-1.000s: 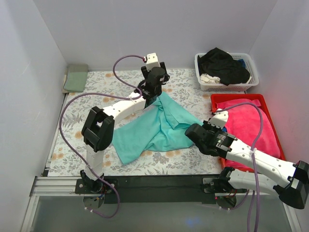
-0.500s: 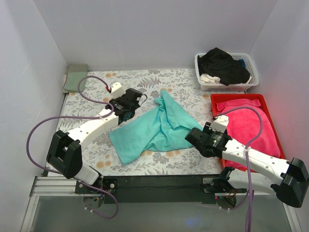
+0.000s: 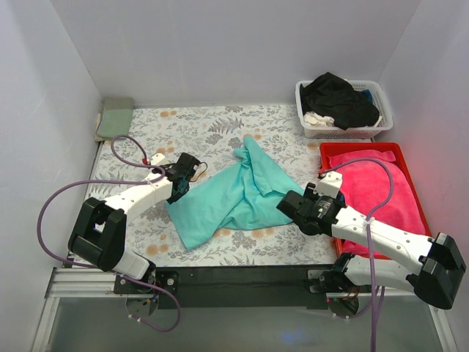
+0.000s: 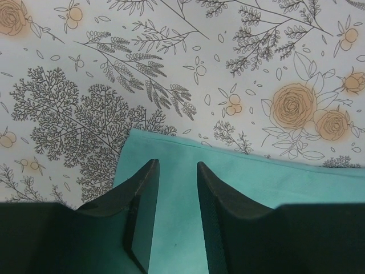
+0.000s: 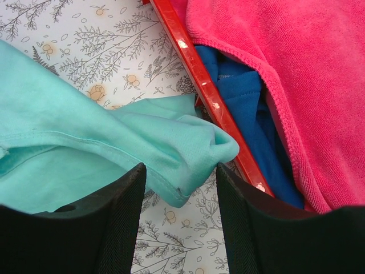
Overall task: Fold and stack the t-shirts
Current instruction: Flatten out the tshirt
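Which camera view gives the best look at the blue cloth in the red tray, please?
The right wrist view: the blue cloth shows between the red tray's rim and the pink towel lying over it. The top external view shows only towel and tray there; the left wrist view shows neither.

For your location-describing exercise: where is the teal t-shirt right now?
Top view: the teal t-shirt lies crumpled mid-table between the left gripper and right gripper, left of the red tray.

Top external — high, from the near edge, looking down on the whole table (image 3: 190,125). Wrist views — close, downward; all share the teal t-shirt (image 3: 234,194).
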Tool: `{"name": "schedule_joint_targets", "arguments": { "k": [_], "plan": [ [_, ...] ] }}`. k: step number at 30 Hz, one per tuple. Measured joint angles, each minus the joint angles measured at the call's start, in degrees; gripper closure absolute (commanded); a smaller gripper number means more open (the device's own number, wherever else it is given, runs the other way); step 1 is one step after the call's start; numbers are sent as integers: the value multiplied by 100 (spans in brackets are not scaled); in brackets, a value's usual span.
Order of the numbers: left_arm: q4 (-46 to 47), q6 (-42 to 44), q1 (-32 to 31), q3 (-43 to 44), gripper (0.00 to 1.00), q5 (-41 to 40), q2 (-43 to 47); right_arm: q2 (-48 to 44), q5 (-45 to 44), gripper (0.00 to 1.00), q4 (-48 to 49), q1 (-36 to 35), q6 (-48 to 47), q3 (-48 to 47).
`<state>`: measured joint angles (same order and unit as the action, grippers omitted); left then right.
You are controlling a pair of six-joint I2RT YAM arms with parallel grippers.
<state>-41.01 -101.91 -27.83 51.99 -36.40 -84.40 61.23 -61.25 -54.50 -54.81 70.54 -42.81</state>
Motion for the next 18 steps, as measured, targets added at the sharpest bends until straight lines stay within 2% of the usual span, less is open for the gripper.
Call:
{"name": "schedule_joint_targets", "arguments": {
  "k": [12,18],
  "plan": [
    [-251,-125,385,-212,60,55,0,122,186,41,72,0,-227,-138],
    [66,61,673,-483,58,358,0,162,254,41,203,-2,-407,-190]
  ]
}}
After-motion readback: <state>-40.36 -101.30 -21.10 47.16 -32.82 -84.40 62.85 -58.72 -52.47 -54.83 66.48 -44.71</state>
